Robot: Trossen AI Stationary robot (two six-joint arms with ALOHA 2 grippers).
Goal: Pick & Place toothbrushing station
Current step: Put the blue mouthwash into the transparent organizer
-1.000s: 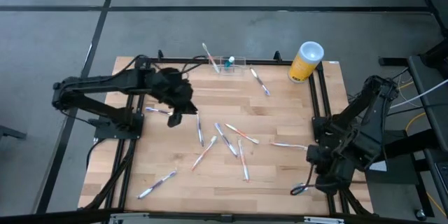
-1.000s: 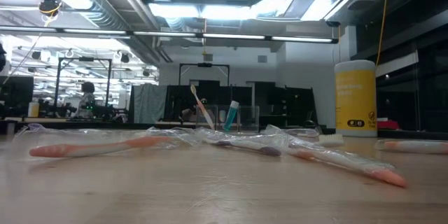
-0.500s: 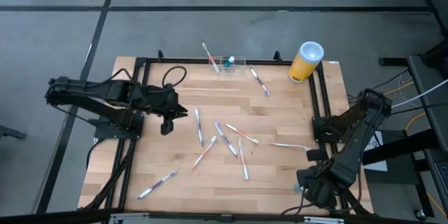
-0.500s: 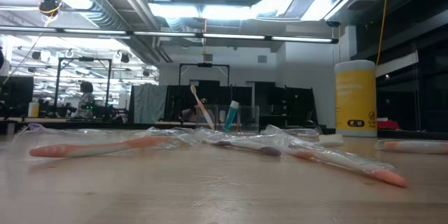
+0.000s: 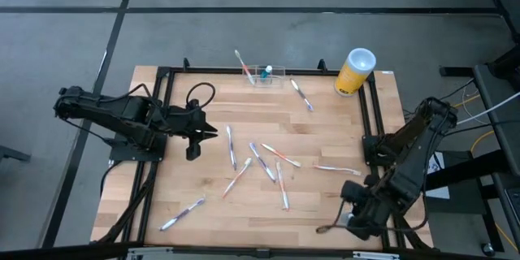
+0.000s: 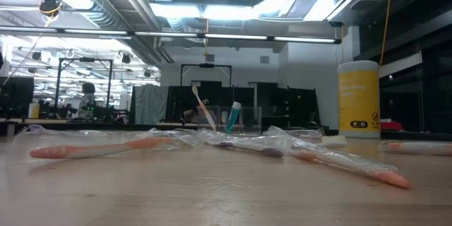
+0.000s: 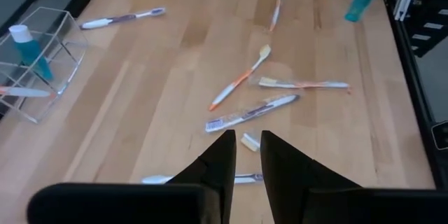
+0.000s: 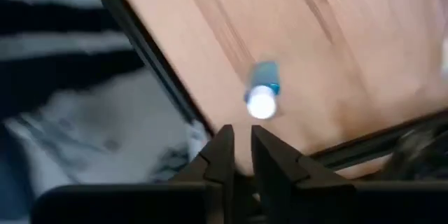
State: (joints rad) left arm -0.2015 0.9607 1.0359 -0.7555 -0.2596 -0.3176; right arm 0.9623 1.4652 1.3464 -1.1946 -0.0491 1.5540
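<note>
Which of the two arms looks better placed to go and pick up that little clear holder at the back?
Probably the left. Its gripper hovers nearer the toothbrushing station, which shows in its wrist view. The right gripper sits at the near right corner, over a small teal tube.

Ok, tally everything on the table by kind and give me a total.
Toothbrushes: 9 visible
Small teal tubes with white caps: 2
See-through plastic holder: 1
Yellow cylinder with white top: 1
Total: 13
</note>
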